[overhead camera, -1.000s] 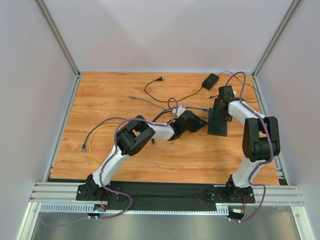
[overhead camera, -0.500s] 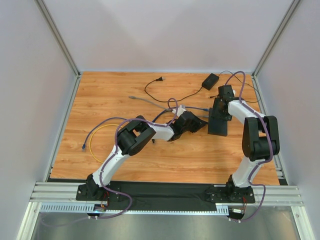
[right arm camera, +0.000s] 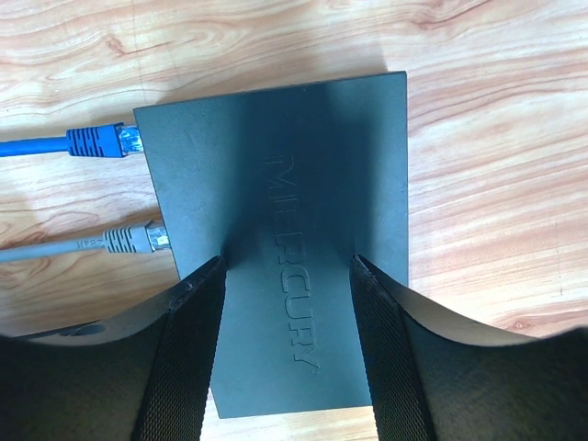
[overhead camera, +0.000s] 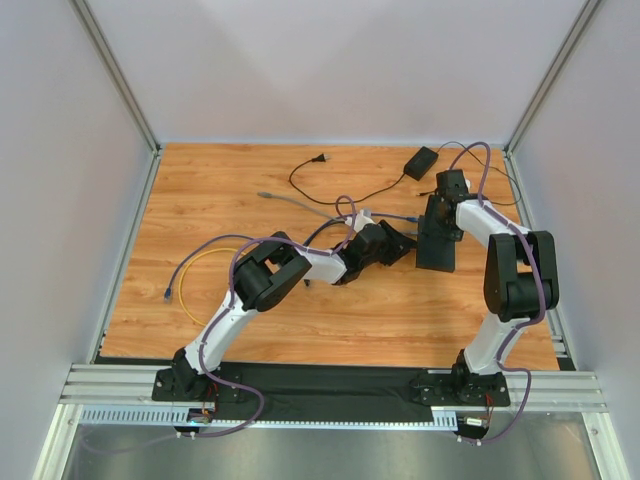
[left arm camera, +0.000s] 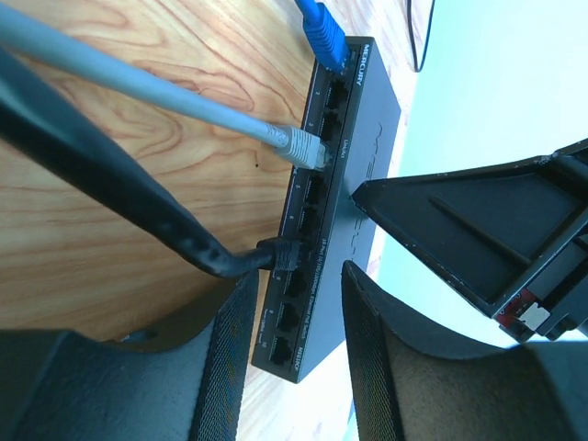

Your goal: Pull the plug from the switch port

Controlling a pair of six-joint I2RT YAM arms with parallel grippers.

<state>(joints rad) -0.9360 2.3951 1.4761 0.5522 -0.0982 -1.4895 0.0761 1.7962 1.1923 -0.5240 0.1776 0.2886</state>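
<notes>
The black switch (overhead camera: 436,248) lies flat at the right of the table. Its port row faces left, with a blue plug (left arm camera: 322,28), a grey plug (left arm camera: 299,145) and a black plug (left arm camera: 280,254) in it. My left gripper (left arm camera: 294,358) is open at the port edge, its jaws straddling the empty ports just below the black plug, whose thick cable crosses the left finger (left arm camera: 230,349). My right gripper (right arm camera: 289,340) is open, its fingertips down on the switch's top face (right arm camera: 276,147). The right wrist view shows the blue plug (right arm camera: 96,141) and the grey plug (right arm camera: 133,239); the black plug is hidden there.
A small black power adapter (overhead camera: 421,160) with a thin cord and wall plug (overhead camera: 320,158) lies at the back. A yellow cable loop (overhead camera: 195,282) lies at the left and a grey cable (overhead camera: 290,203) runs across the middle. Enclosure walls stand on three sides.
My left gripper has opened wider at the switch's port edge. The right arm and the switch have not moved.
</notes>
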